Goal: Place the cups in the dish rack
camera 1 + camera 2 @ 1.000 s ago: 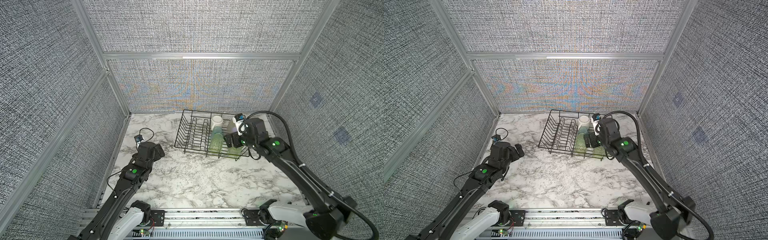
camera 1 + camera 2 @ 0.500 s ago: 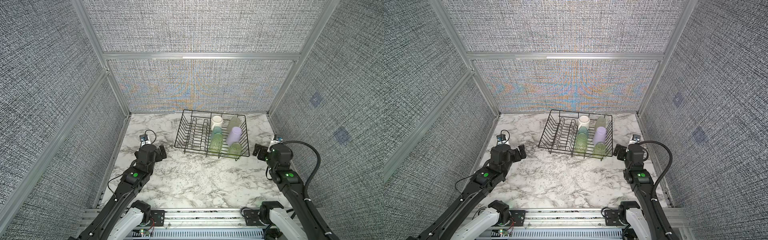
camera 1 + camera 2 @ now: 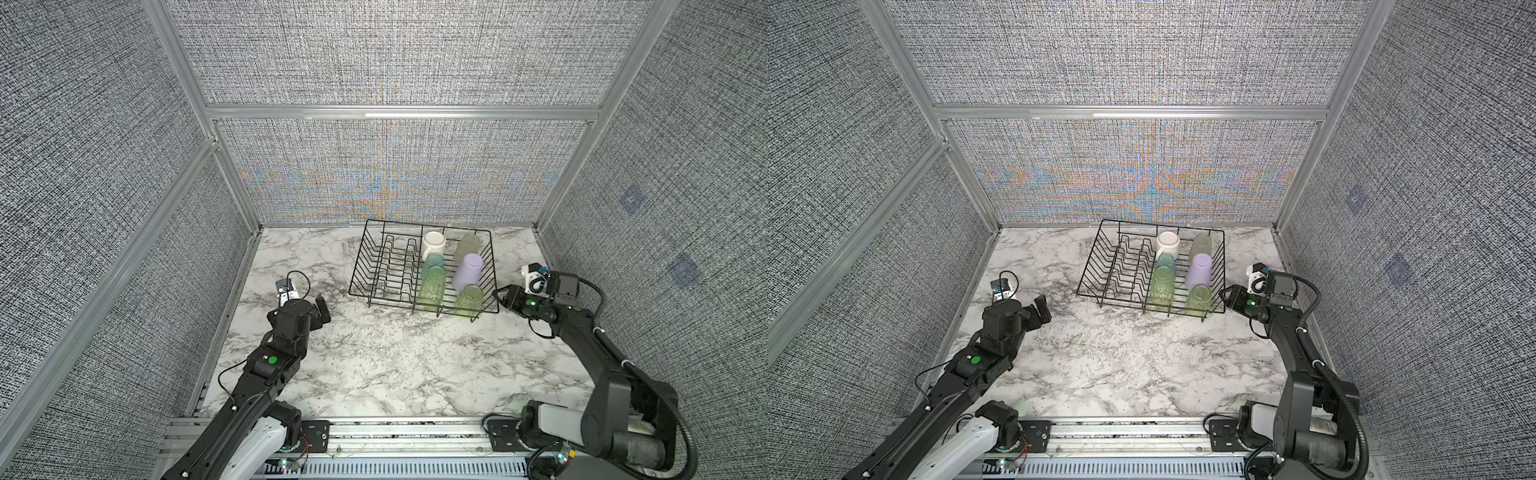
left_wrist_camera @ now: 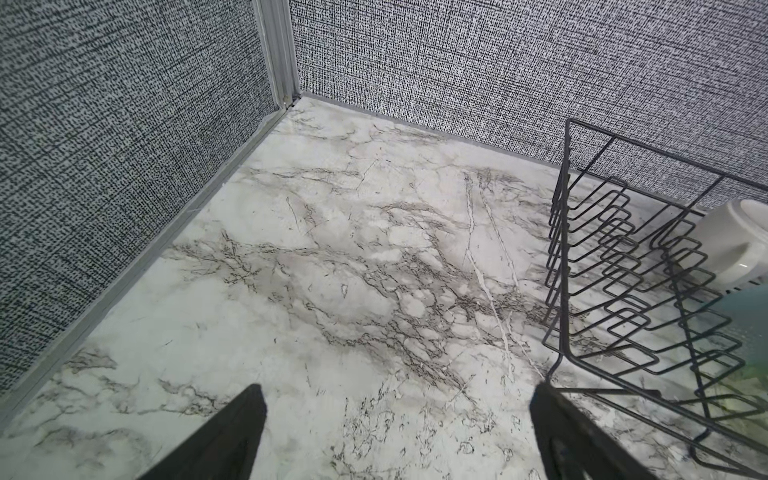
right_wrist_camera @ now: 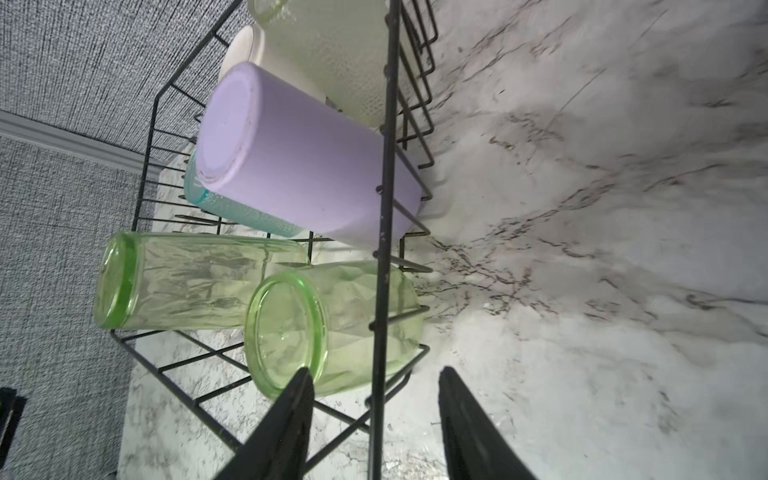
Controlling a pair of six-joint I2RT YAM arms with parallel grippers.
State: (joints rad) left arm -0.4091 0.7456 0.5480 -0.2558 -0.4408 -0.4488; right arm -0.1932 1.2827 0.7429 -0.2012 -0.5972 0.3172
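While both arms are hanging low over the worktop [image 3: 374, 365], the dish rack [image 3: 372, 270] is sitting on its right half, close to the far edge. It is carrying six cups in two rows along its right side, each leaning with its base showing. Far pair: white mug [image 3: 434, 243] beside pale green tumbler [image 3: 467, 246]. Middle pair: teal cup [image 3: 433, 262] beside lavender cup [image 3: 468, 270]. Near pair: inner green tumbler [image 3: 432, 286] and corner green tumbler [image 3: 469, 297]. Left gripper [image 4: 397, 388] is hovering over bare marble towards the left edge, jaws spread wide and gripping nothing. Right gripper [image 5: 375, 369] is hovering just beside the rack's near right corner, jaws standing clearly narrower, nothing clamped. In the right wrist view a rim wire is lining up between its fingers; whether it is truly passing between them, cannot tell. Blue-marked module [image 3: 284, 286] is riding on the left wrist, its print too small to read. Worktop is showing white marble pattern with grey veining. Grey woven panels [image 3: 395, 62] in aluminium framing [image 3: 399, 112] are closing three sides, the back panel shimmering with colour. Slotted metal rail [image 3: 395, 428] is running along the near edge.
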